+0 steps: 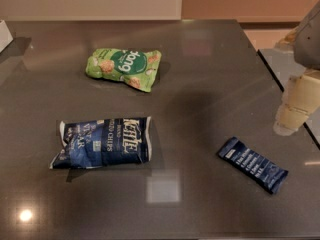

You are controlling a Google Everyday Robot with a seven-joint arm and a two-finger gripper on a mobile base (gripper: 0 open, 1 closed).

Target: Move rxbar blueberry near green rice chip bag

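Closest to me, at about 4 o'clock on the shiny dark grey table (205, 89), lies the small flat dark blue rxbar blueberry (252, 165) with white letters. It lies flat and at a slant, and nothing touches it. The big crinkly dark blue Kettle chip bag (102, 143) lies on its side at about 8 o'clock, well apart from the bar.

A bit farther back, at about 3 o'clock by the table's right edge, hangs my robot's cream gripper (292, 111). It is above the table, up and to the right of the bar, near it but not on it. It holds nothing. It is wide open.

Farthest away, at about 11 o'clock, lies the puffy light green rice chip bag (124, 66) with a dark green circle.

I think the job has hardly begun. The bar is far from the green bag. I have yet to come down, grab the bar, carry it across and put it beside the green bag.
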